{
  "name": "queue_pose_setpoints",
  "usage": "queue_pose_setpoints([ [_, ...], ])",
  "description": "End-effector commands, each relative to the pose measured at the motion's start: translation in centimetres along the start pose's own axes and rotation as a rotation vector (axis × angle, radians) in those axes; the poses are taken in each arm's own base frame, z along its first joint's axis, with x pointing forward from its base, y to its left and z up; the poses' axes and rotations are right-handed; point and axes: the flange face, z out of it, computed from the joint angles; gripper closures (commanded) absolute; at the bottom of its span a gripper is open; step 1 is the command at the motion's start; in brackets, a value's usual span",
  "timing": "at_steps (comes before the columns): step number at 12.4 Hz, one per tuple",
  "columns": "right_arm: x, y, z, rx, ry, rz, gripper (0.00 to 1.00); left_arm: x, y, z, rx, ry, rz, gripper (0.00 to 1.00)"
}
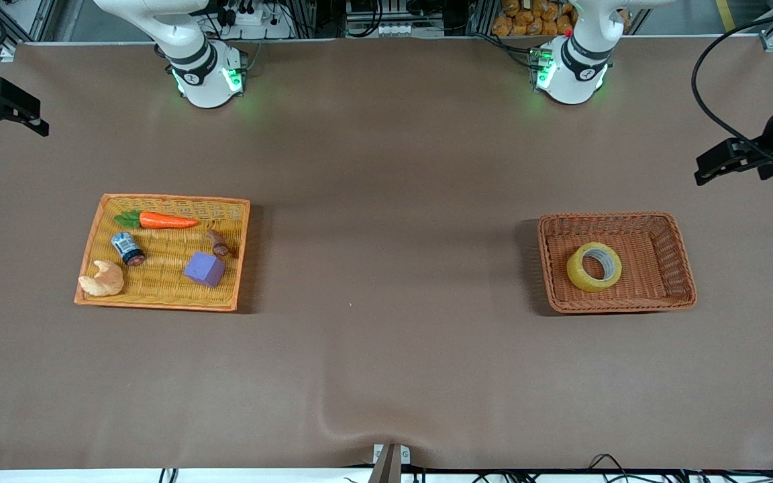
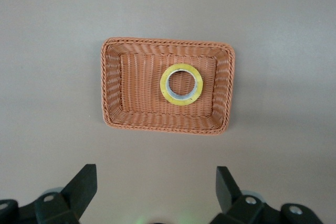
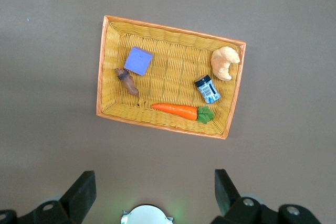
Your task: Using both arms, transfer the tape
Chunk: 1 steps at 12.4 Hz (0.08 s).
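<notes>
Brown table point(image 1: 386, 349) carries the tape point(image 1: 594, 266), lying flat in a brown basket point(image 1: 685, 268) toward the left arm's end. High above, left tool point(image 2: 156, 190) and right tool point(image 3: 155, 190) both hang spread wide, empty.

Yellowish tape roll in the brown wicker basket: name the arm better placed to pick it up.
Left. Its open claw hangs at that end of the table, its wrist view looking straight onto the tape roll; the right claw views the yellow tray.

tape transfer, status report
Left gripper open, high over table. Right gripper open, high over table. Tape in brown basket, untouched. Nothing blocking.
</notes>
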Motion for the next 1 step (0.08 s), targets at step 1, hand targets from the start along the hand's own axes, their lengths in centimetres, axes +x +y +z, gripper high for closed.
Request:
queue_pose_setpoints([
  [1, -0.29, 0.66, -0.23, -0.020, 0.001, 0.000, 0.00, -0.40, -0.33, -0.66, -0.022, 0.007, -0.015, 0.00],
])
